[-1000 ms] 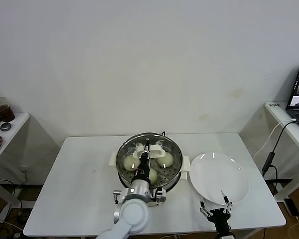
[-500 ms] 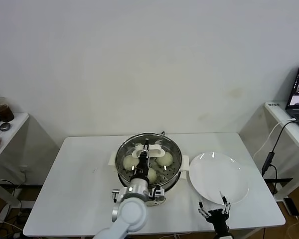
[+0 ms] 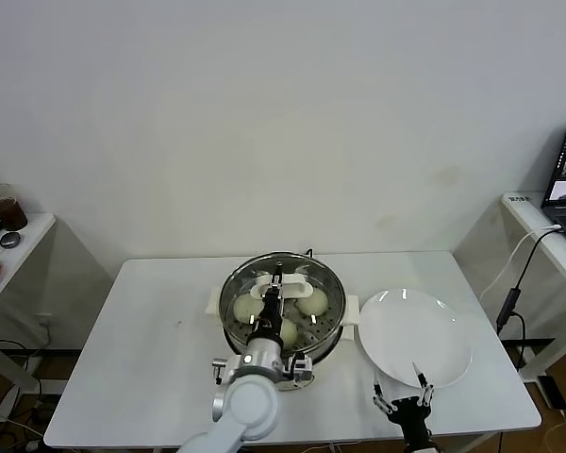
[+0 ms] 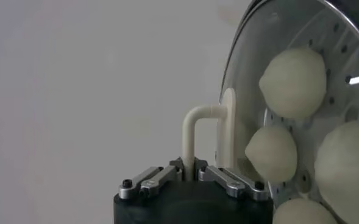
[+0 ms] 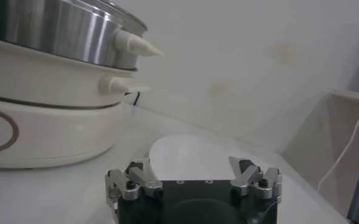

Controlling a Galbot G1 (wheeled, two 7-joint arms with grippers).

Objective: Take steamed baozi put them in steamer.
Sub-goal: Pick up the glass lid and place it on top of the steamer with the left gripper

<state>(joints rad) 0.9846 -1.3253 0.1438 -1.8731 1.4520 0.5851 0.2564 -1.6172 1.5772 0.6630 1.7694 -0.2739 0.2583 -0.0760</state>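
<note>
A white table (image 3: 151,349) is carrying the steamer (image 3: 332,332) at its centre and a white plate (image 3: 410,340) toward its right edge

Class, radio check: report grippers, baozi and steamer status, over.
Left gripper shut on lid handle over steamer. Right gripper open, idle beside empty plate. Four baozi inside. Nothing blocking.

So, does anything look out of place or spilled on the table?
Nothing stands out. The four baozi sit inside the steamer, the glass lid covers it squarely with the left claw shut on its handle, and the plate lies empty beside it. The right claw is open near the plate's front edge.
</note>
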